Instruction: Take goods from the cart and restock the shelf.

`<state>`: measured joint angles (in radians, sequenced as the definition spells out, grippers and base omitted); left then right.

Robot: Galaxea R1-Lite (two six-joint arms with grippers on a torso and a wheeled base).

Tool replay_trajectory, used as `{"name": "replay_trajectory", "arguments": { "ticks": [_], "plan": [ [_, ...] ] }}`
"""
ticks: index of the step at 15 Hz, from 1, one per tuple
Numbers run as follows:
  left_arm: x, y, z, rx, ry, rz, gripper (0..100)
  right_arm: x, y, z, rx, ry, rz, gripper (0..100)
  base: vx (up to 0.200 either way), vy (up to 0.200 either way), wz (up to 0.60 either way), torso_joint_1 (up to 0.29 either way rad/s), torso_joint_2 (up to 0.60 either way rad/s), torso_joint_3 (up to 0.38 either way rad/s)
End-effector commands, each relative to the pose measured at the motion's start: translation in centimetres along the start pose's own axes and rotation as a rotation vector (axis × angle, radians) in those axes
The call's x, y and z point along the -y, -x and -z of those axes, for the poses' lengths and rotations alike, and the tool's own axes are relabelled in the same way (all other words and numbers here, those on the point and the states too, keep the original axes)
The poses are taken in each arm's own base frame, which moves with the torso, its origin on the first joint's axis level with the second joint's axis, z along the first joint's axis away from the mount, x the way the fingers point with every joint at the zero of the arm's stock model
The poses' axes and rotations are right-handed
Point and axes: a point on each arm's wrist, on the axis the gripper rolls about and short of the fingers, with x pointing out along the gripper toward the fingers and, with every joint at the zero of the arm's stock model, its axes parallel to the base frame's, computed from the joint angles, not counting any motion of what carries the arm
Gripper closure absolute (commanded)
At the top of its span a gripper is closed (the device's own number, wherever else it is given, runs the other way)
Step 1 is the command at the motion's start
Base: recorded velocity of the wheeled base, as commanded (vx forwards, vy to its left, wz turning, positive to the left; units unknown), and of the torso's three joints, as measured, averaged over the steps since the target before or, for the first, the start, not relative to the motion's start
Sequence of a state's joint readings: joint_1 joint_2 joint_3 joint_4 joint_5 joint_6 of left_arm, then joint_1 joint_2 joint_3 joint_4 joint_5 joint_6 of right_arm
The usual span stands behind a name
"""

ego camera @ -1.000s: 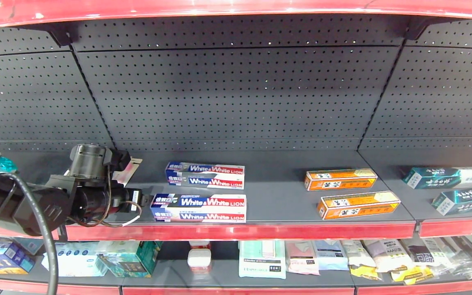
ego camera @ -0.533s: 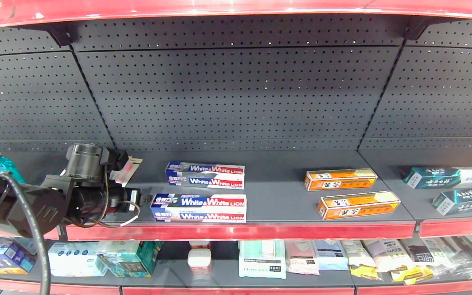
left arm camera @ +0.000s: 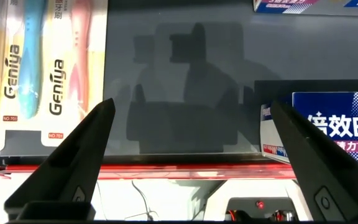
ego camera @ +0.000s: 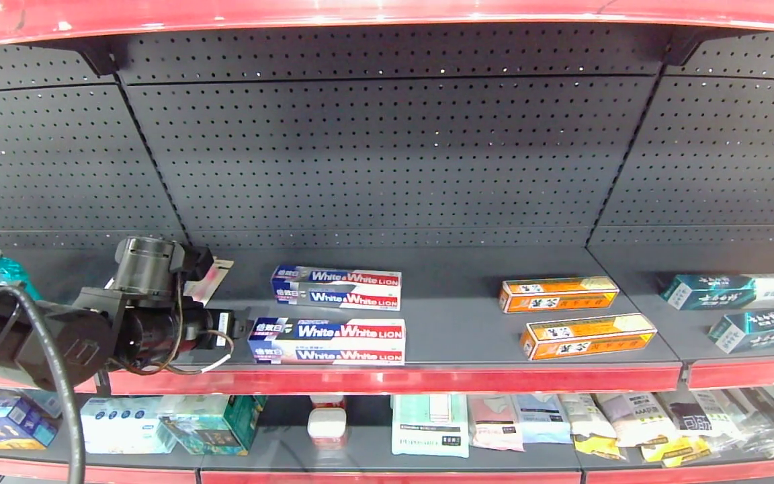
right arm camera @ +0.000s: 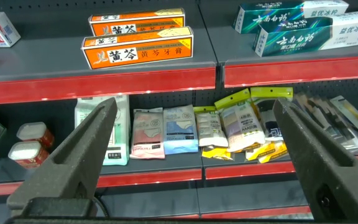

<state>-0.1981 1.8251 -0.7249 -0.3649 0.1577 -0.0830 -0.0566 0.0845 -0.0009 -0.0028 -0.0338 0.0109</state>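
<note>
Left arm [ego camera: 58, 339] level beside front toothpaste box [ego camera: 326, 341], jaws apart; right jaws apart too.

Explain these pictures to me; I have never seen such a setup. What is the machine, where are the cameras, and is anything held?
This is a two-armed robot facing a store shelf. The wide picture comes from a camera on its head. The other two come from cameras on its wrists, each looking out between its own two dark fingers. The left gripper is open and empty, at the front of the grey metal shelf with a red edge, beside the front blue-and-white toothpaste box. The right gripper is also open and empty, facing the long orange cardboard boxes and the teal boxes farther right. Nothing is held.
</note>
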Motion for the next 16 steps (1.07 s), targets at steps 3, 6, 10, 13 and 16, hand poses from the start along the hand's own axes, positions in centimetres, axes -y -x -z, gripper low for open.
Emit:
{"name": "replay_trajectory", "arguments": {
  "ticks": [3,6,10,13,16],
  "plan": [
    [0.0,-0.1,0.0,-0.002,0.000,-0.001,0,0.0,0.0,0.0,0.001,0.000,0.002,0,0.000,0.000,0.00,0.000,0.00,0.000],
    [0.1,-0.2,0.1,-0.004,-0.003,0.001,0,0.0,0.0,0.0,0.000,0.000,0.000,0,0.000,0.000,0.00,0.000,0.00,0.000],
    [0.1,0.0,0.0,0.001,0.000,0.002,0,0.0,0.0,0.0,0.000,0.000,0.000,0,0.000,0.000,0.00,0.000,0.00,0.000],
    [-2.0,3.1,-0.9,0.064,0.036,-0.028,0,0.0,0.0,0.0,0.000,0.000,0.000,0,0.000,0.000,0.00,0.000,0.00,0.000],
    [-3.9,10.1,0.8,0.121,0.058,-0.058,0,0.0,0.0,0.0,0.001,0.000,0.000,0,0.000,0.000,0.00,0.000,0.00,0.000]
  ]
}}
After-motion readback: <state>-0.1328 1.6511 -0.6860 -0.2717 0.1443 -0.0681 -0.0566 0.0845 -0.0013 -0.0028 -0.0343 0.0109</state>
